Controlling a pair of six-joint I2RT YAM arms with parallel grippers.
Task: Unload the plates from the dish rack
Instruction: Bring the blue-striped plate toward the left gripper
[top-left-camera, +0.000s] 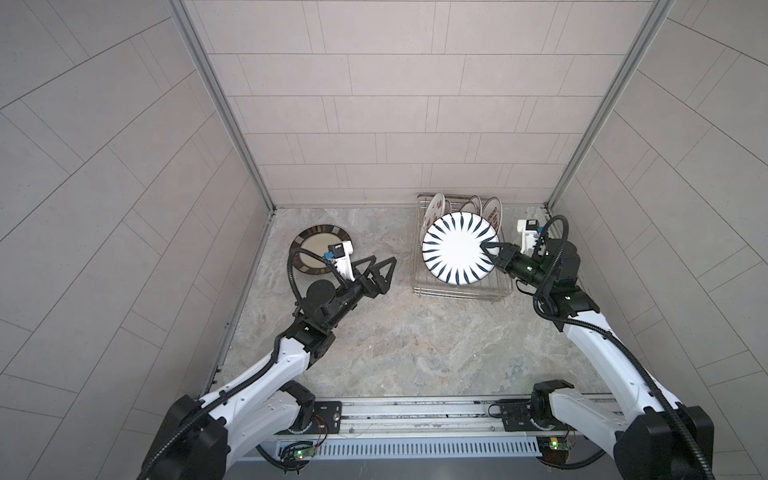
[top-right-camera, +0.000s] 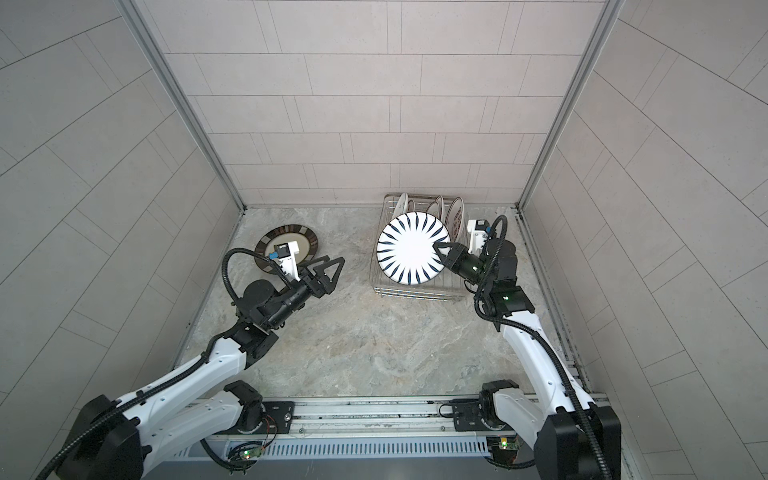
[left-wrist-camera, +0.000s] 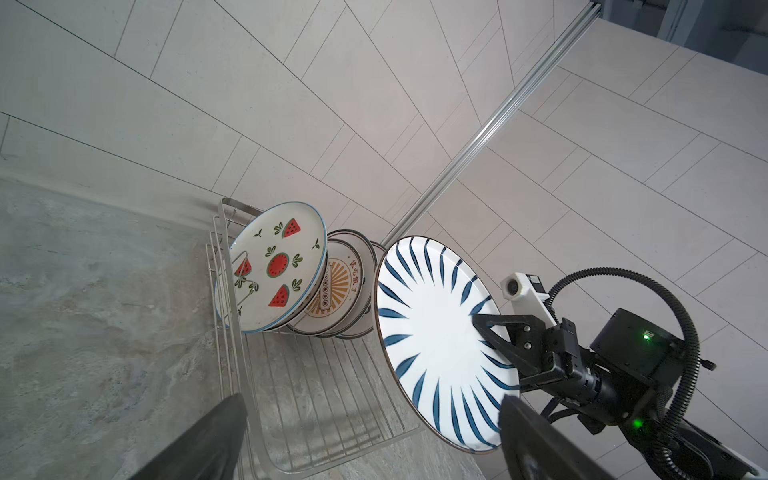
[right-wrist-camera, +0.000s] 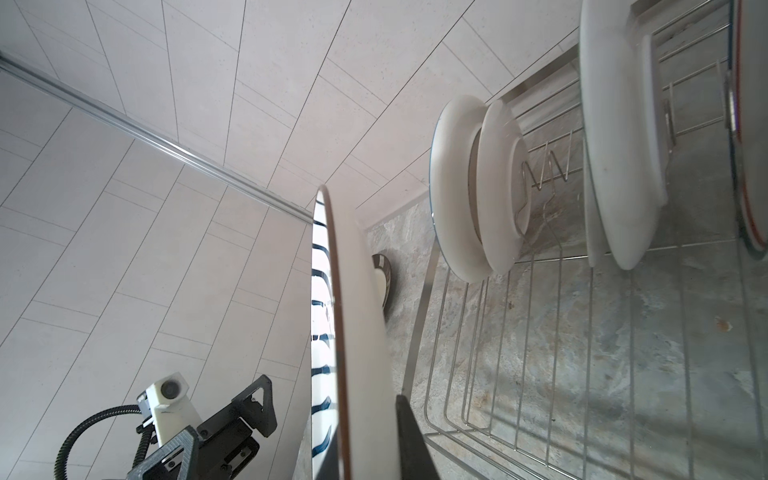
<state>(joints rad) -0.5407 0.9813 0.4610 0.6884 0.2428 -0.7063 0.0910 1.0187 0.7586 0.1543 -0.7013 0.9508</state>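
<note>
A round glossy white striped plate (top-left-camera: 453, 249) (dark-blue radial strokes, thin brown rim) is being pinched at its edge by the rt gripper (top-left-camera: 487, 249), jaws nearly closed on it. It's being held tilted over the front half of the dish rack (top-left-camera: 457, 293), a rectangular silver wire basket standing at the back-rt of the marbled grey tabletop (top-left-camera: 374, 353). At the rack's back, plates are being propped on edge: watermelon plate (left-wrist-camera: 278, 266) leftmost, orange sunburst plate (left-wrist-camera: 332, 286) partly covered behind it, at least 3 more mostly hidden. The lt gripper (top-left-camera: 384, 261) is being held wide open & empty, near the dark-rimmed plate (top-left-camera: 309, 245) lying flat, its cream centre partly blocked by the wrist cam (top-left-camera: 341, 249). Whether the striped plate's lower edge is touching the wires can't be told
</note>
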